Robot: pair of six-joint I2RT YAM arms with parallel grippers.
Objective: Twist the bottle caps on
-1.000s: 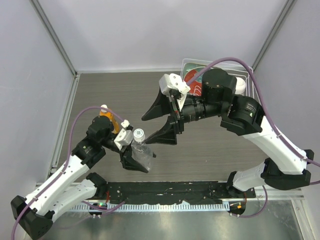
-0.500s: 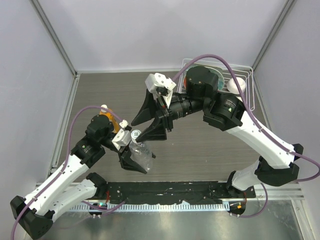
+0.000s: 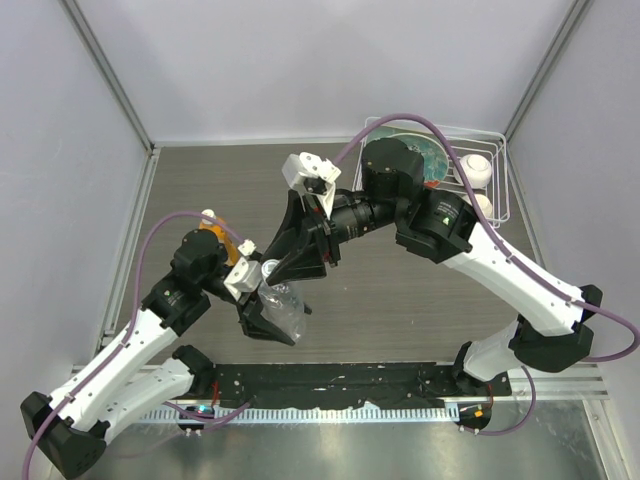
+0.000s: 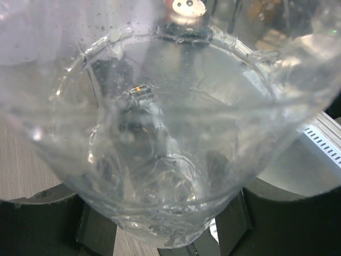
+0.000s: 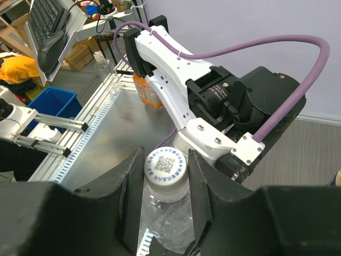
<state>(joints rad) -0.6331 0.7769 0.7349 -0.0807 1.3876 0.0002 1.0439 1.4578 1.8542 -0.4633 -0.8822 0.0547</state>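
My left gripper (image 3: 272, 318) is shut on the clear bottle (image 3: 283, 308) and holds it tilted above the table's front left; the bottle's body (image 4: 170, 133) fills the left wrist view. A white cap (image 5: 165, 166) with a printed code sits on the bottle's neck. My right gripper (image 5: 165, 176) reaches in from the right, its two dark fingers (image 5: 128, 186) pressed against the cap's sides. From above, the right gripper (image 3: 276, 268) hides part of the cap. The orange bottle (image 3: 213, 230) stands behind the left arm with a pale top; it also shows as an orange bottle (image 5: 148, 93) past the arm.
A white wire basket (image 3: 500, 170) stands at the back right. It holds a red-and-teal plate (image 3: 435, 160) and two white cups (image 3: 476, 170). Grey walls close the table on three sides, and a black rail (image 3: 330, 380) runs along the near edge.
The right arm has shifted slightly left and down to the bottle's top. Its jaws have closed from wide apart onto the white cap. The left arm and bottle have stayed put.
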